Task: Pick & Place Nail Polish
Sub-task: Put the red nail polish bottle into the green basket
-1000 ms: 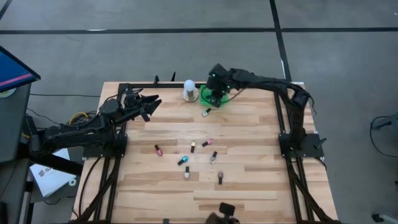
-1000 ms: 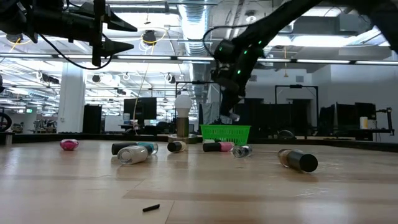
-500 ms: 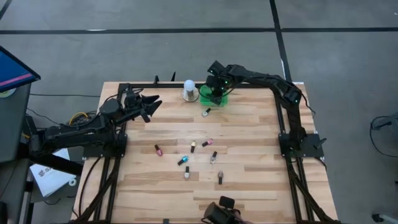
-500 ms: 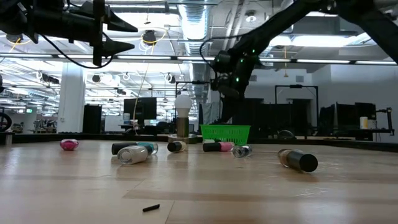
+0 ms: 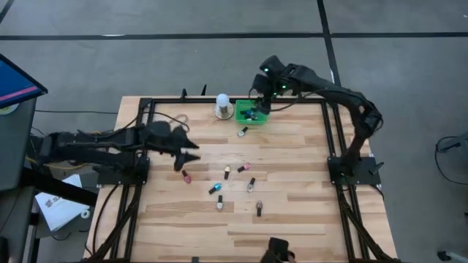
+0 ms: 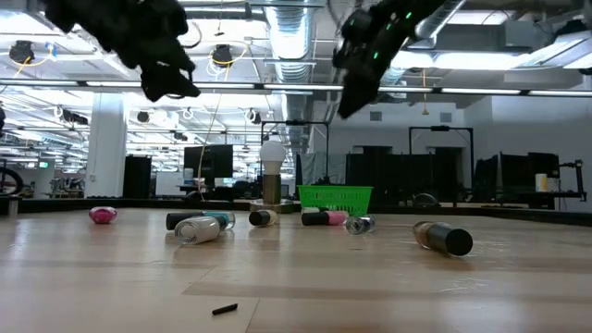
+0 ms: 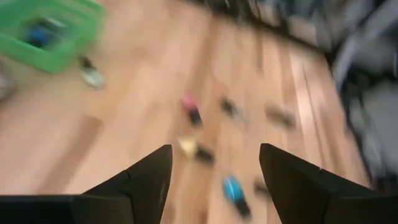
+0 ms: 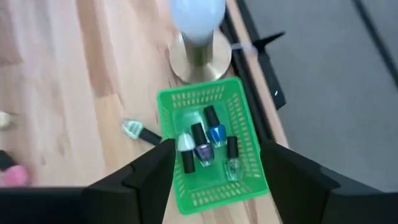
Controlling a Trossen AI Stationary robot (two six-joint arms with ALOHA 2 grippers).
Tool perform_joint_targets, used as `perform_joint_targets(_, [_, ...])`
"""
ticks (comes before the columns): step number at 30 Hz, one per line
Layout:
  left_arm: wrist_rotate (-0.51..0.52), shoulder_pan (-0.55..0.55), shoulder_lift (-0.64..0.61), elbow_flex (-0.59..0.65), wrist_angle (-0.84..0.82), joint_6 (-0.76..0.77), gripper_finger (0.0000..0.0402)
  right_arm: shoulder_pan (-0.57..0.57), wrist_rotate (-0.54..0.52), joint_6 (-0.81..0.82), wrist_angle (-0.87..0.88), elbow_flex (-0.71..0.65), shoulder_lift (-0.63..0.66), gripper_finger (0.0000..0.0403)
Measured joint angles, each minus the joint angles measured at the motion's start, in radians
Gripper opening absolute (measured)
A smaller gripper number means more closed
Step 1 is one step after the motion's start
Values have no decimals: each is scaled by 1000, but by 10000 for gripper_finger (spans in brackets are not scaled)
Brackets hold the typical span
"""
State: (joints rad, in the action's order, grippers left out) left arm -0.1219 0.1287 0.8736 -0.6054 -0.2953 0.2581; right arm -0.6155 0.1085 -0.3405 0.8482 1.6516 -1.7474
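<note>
Tabletop: right gripper (image 8: 211, 180) (spread, empty) has risen off green tray (image 8: 249, 186); left gripper (image 7: 214, 180) advanced, spread.

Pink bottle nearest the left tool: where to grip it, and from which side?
Judging by the high view, grip the pink bottle across its body, coming straight down. It lies flat on the table with clear wood on both long sides, so open fingers should straddle it crosswise. The left tool is open, above and just beyond it; the right tool hangs over the tray.
</note>
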Motion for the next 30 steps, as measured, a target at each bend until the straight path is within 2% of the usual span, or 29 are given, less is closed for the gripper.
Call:
perform_joint_targets(6, [17, -173, 161, -63, -218, -176, 240, 1, 6, 0, 22, 0, 116, 220])
perform_joint_targets(12, [20, -252, 297, -31, -222, -311, 240, 2, 10, 0, 22, 0, 179, 219])
perform_joint_targets(30, [54, -186, 555, -2, -218, -576, 239, 21, 30, 0, 117, -1, 172, 216])
